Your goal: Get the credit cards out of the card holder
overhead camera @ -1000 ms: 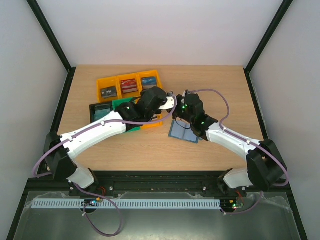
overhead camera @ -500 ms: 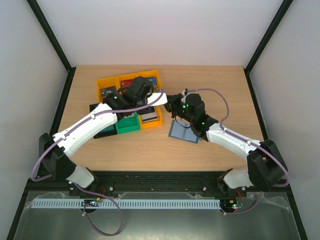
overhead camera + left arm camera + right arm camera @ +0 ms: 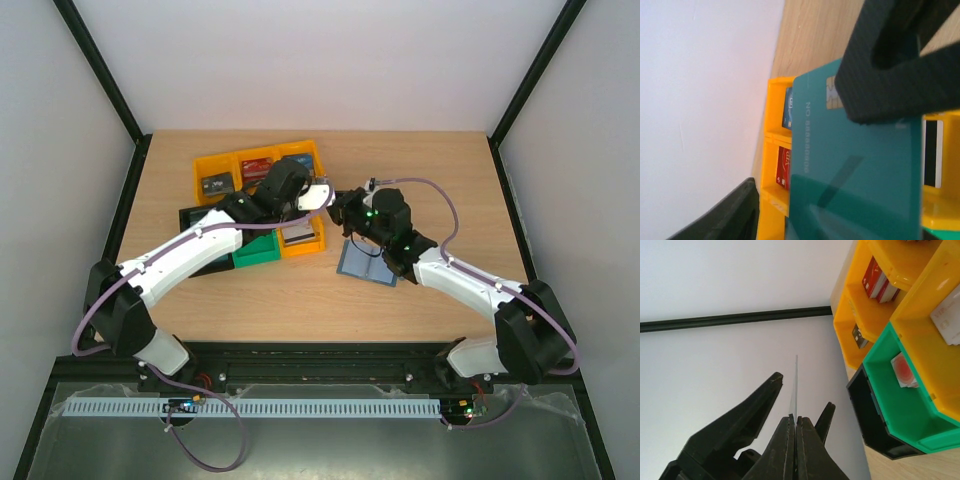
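The right gripper (image 3: 795,416) was clenched on a teal credit card (image 3: 855,170). In the right wrist view the card stood edge-on between the closed fingertips and rose straight past them. The left gripper (image 3: 322,196) met it from the other side, above the orange bins (image 3: 318,238). Its two dark fingers (image 3: 762,402) stood one on each side of the card with a gap at both, so its jaws were parted and not pinching. In the left wrist view one finger crossed the card's chip end. The card holder (image 3: 365,263) lay open on the table (image 3: 450,180), just on the near side of the right gripper, right of the bins and apart from the held card. A red card (image 3: 874,274) lay in an orange bin, and a white and red card (image 3: 903,371) in the green bin (image 3: 912,412)
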Controlling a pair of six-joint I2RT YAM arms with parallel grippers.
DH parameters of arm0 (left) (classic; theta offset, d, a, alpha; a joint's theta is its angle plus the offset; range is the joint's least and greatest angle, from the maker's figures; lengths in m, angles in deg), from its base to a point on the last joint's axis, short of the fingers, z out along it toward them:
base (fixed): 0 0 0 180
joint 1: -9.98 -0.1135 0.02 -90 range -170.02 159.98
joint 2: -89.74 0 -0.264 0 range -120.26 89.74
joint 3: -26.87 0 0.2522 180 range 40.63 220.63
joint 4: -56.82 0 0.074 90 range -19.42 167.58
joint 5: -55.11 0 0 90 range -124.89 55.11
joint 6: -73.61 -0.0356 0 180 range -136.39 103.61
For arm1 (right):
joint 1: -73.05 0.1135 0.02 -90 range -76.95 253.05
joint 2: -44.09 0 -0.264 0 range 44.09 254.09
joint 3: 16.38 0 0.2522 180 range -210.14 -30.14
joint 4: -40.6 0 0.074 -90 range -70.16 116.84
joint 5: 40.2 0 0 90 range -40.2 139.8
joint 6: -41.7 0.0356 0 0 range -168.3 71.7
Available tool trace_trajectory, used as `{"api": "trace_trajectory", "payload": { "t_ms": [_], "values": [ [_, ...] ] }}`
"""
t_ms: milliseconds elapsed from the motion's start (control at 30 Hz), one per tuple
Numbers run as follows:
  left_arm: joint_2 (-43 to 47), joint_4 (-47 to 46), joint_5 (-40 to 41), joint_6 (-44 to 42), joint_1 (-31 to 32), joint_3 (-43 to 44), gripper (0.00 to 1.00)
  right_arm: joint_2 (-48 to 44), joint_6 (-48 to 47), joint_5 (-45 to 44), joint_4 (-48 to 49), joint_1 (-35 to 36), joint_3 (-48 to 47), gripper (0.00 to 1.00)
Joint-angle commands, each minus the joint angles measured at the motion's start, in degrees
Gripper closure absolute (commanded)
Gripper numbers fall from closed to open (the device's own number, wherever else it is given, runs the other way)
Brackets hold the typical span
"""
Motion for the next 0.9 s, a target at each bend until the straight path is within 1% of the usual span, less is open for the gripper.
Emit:
{"api": "trace_trajectory", "payload": {
  "t_ms": [0,100,167,200,300,333,367,400,467,500,533,567,633,667,733,767,800,867],
  "values": [
    [-1.14,-2.15,0.15,0.44,0.55,0.25,0.58,-1.42,0.75,2.27,5.13,0.65,-1.01,0.98],
    [-1.09,-1.87,-1.33,1.9,0.55,1.03,0.78,-1.69,0.83,1.93,5.14,0.65,-0.71,0.98],
    [-0.99,-1.22,-2.19,2.95,0.54,1.38,0.95,-1.82,0.71,1.79,5.13,0.65,-0.59,0.98],
    [-0.84,-0.92,-2.58,3.57,0.53,1.51,0.98,-1.76,0.69,1.75,5.13,0.65,-0.56,0.98],
    [-0.18,1.08,-4.22,5.24,0.41,1.67,0.98,-2.11,0.0,1.39,5.18,0.56,-0.25,0.98],
    [0.09,2.07,-5.19,5.94,0.32,1.82,0.98,-2.27,-0.81,1.08,4.91,0.48,-0.36,0.95],
    [0.43,3.06,-6.23,7.02,0.17,2.0,0.98,-2.56,-1.97,0.94,4.22,0.24,-0.65,0.82],
    [0.84,4.31,-7.7,8.1,-0.07,2.31,0.98,-3.04,-3.51,1.03,3.69,-0.12,-0.82,0.65],
    [1.72,6.54,-11.91,11.18,-1.08,3.25,0.98,-4.84,-8.51,1.45,2.93,-1.37,-0.86,0.36],
    [2.27,8.6,-15.27,13.1,-2.43,4.18,0.98,-6.2,-11.71,1.43,2.08,-2.1,-0.82,0.26],
    [2.82,10.35,-19.66,15.38,-3.92,5.47,0.98,-8.13,-15.46,1.14,0.93,-2.83,-0.73,0.2],
    [3.5,12.39,-24.94,17.55,-5.58,6.91,0.98,-10.42,-19.33,0.58,-0.03,-3.4,-0.41,0.15],
    [5.3,15.71,-37.96,21.36,-9.46,9.45,0.98,-15.86,-28.97,-1.11,-0.42,-3.83,0.88,0.07],
    [6.24,16.8,-45.34,22.8,-11.42,10.4,0.98,-18.47,-34.0,-1.37,0.4,-3.83,1.9,0.04],
    [7.73,17.98,-57.41,25.73,-14.41,11.83,0.98,-24.4,-41.46,0.31,5.49,-3.83,4.81,0.01],
    [8.03,18.4,-61.91,27.17,-15.34,12.59,0.98,-26.12,-44.52,1.66,8.24,-3.83,6.31,0.0],
    [8.27,18.56,-65.07,28.54,-15.79,13.31,0.98,-27.33,-46.17,3.75,11.49,-3.83,7.41,0.0],
    [8.44,19.48,-70.78,30.22,-16.02,14.97,0.98,-27.68,-48.15,9.35,14.66,-3.83,7.44,0.01]
  ]
}}
